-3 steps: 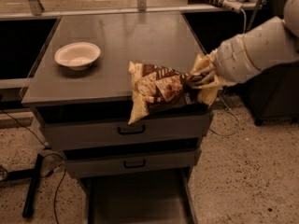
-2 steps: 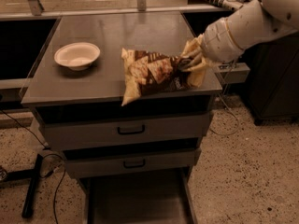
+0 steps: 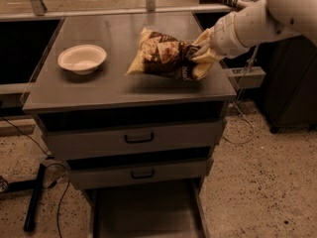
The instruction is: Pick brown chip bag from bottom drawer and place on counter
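The brown chip bag [image 3: 161, 56], dark brown with pale yellow ends, hangs just above the right half of the grey counter [image 3: 99, 88], casting a shadow on it. My gripper [image 3: 199, 56] comes in from the right on a white arm and is shut on the bag's right end. The bottom drawer [image 3: 146, 214] stands pulled out at the foot of the cabinet, and the part of its grey floor in view holds nothing.
A white bowl [image 3: 82, 59] sits on the left of the counter. Two shallower drawers with black handles [image 3: 139, 139] are closed below the top. Cables and a black stand leg [image 3: 34, 197] lie on the speckled floor at left. Dark cabinets stand at right.
My gripper has carried the bag from the counter's front edge further back over the counter. The bowl and drawers have not moved.
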### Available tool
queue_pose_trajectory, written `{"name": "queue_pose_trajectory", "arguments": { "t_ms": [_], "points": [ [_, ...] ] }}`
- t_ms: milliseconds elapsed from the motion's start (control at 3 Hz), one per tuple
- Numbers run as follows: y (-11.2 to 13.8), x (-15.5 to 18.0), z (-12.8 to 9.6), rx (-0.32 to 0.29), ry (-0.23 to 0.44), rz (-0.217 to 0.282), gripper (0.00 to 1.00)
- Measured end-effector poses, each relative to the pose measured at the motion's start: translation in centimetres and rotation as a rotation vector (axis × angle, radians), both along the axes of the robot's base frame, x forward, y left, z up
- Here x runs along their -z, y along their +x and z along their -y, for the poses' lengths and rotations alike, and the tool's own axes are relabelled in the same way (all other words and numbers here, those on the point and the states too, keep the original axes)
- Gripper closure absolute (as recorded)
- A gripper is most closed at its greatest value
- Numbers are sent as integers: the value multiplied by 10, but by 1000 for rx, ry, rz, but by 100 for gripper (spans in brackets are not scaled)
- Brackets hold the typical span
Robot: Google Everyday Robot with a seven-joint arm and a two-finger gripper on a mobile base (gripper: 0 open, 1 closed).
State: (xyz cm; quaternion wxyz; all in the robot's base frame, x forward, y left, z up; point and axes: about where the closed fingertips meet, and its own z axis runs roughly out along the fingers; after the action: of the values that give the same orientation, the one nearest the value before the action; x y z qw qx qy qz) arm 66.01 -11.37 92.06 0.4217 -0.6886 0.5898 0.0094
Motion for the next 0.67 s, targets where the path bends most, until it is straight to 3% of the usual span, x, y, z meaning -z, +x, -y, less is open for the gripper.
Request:
{"name": "queue_pose_trajectory", "arguments": {
  "t_ms": [333,667],
  "points": [
    [14,19,-5,113,46,-19,100],
    [25,33,-10,169,71,-30,100]
  ]
}}
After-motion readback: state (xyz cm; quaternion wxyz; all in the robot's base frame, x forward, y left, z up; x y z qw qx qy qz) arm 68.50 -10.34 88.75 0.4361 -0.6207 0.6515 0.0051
